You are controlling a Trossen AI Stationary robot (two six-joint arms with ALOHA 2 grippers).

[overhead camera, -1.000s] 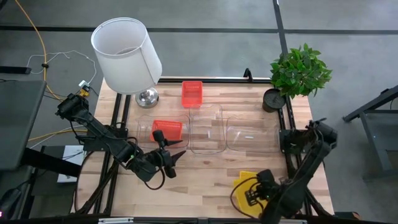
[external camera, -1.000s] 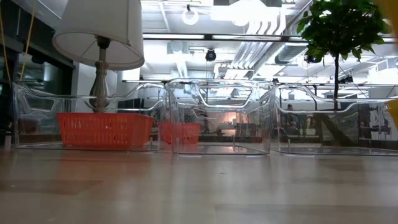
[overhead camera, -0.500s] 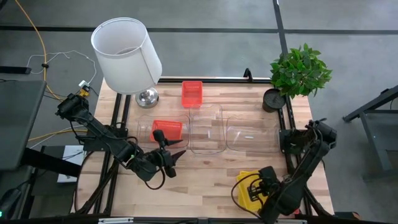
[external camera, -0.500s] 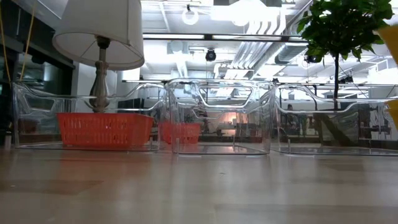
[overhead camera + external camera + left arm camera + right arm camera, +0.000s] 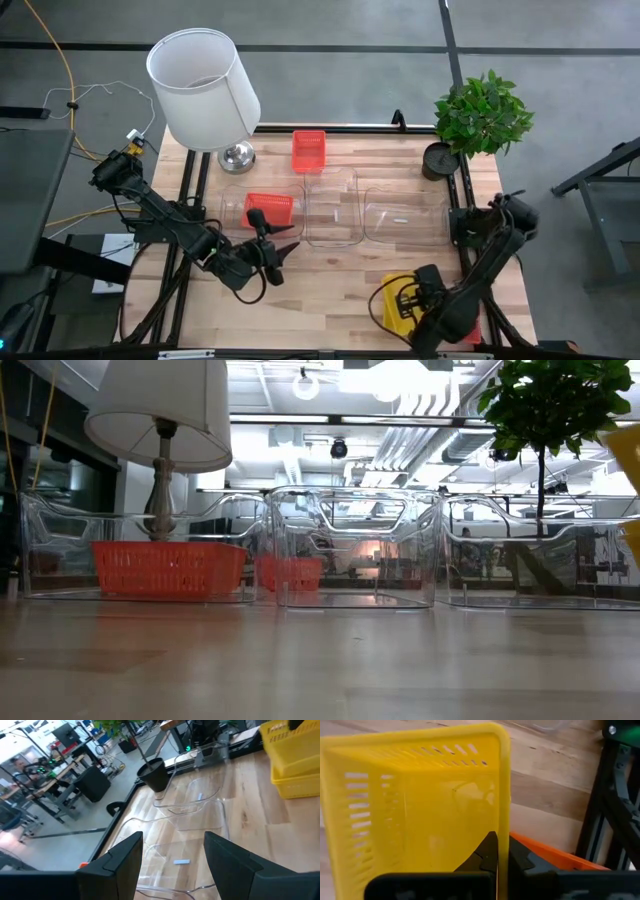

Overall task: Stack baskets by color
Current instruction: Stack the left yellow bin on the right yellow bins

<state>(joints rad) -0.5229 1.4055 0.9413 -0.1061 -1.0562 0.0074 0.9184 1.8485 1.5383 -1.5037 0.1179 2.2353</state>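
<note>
A yellow basket [image 5: 395, 300] hangs tilted over the table's near right corner, and my right gripper [image 5: 415, 298] is shut on it. The left wrist view shows a second yellow basket [image 5: 300, 785] under it. An orange-red basket [image 5: 555, 857] lies beside them by the table's edge. Another red basket [image 5: 268, 208] lies inside the left clear bin [image 5: 235, 212]. A third one [image 5: 308, 150] rests on the table behind the bins. My left gripper [image 5: 275, 250] hovers open in front of the left bin, touching nothing. My right gripper pinches the yellow basket's side wall at its rim [image 5: 503, 827], with one finger [image 5: 487, 852] inside the basket and the other outside. The fingers come steeply from above. The basket is tilted, its open side turned toward the wrist camera; whether its lower edge rests on anything is hidden.
Three clear bins stand in a row across the table's middle; the middle bin [image 5: 332, 208] and the right bin [image 5: 405, 215] hold no basket. A lamp [image 5: 205, 90] stands at the far left and a potted plant [image 5: 480, 115] at the far right. Bare wood [image 5: 330, 285] lies in front of the bins.
My right gripper has tipped further downward, shifting slightly, with the yellow basket in its hold. In the low view the basket's edge has sunk from the picture's top right corner to lower down the right edge. My left arm has kept still.
</note>
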